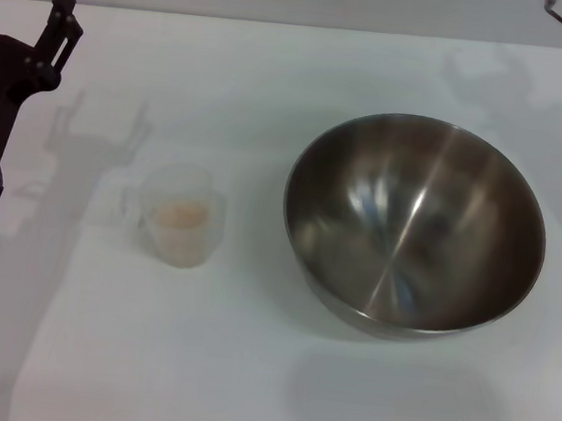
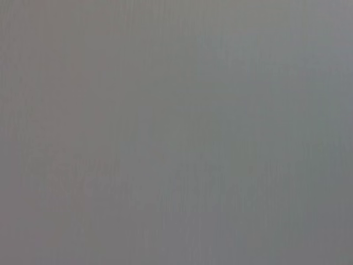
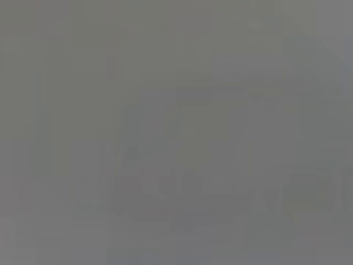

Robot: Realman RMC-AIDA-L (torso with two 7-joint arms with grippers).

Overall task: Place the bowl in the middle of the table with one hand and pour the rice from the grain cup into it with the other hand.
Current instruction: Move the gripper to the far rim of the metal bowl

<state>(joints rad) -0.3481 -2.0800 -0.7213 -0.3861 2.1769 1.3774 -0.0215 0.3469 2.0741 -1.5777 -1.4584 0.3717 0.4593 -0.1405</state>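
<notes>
Left gripper (image 1: pixel 21 2), fingers spread and empty, hovers left of the upright translucent plastic grain cup (image 1: pixel 184 214) holding beige rice (image 1: pixel 180 214), beside the shiny steel bowl (image 1: pixel 414 227).

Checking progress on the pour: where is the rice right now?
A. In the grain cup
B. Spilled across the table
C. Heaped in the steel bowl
A: the rice sits inside the grain cup, which stands upright beside the bowl, whose inside shows bare metal.
</notes>
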